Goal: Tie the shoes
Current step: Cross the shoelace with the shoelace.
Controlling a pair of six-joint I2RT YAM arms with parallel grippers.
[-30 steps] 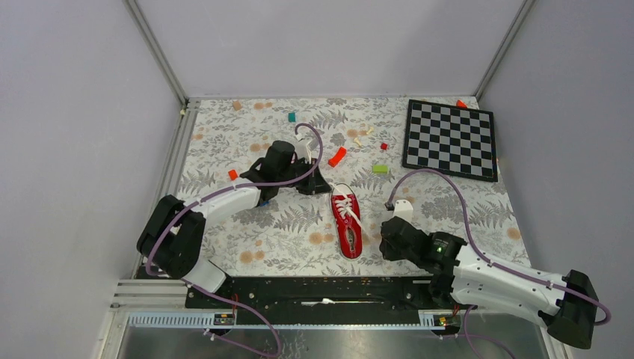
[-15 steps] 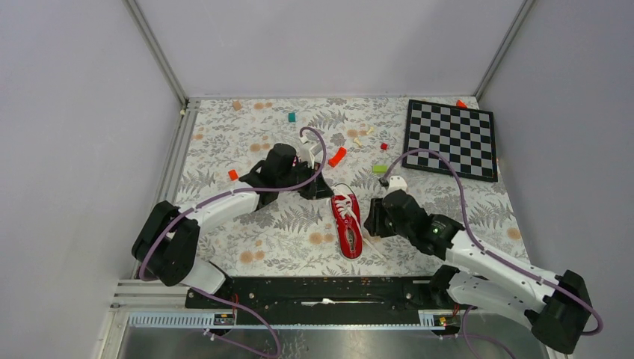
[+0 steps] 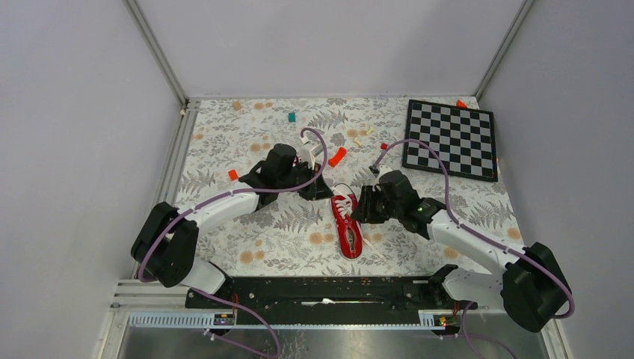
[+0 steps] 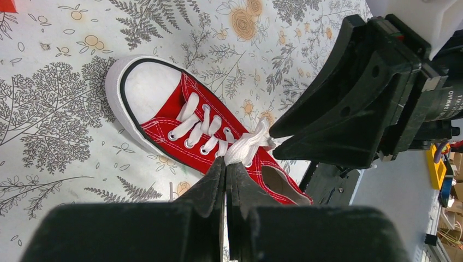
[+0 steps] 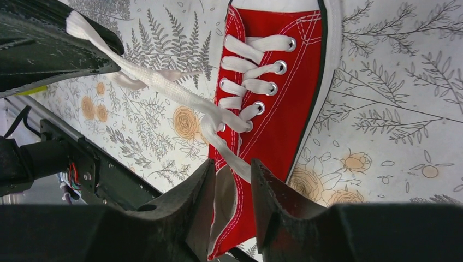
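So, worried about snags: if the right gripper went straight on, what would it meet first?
Probably the white lace crossing the right gripper's open jaws, then the red sneaker; depth unclear.

The only writing you can read is white print on the black wrist housing of the right arm, which stands just right of the middle of the scene. In the left wrist view it seems to spell "DAMIAO" (turned sideways, the first letters hard to be sure of). A smaller line of print runs beside it, too fine for you to make out.
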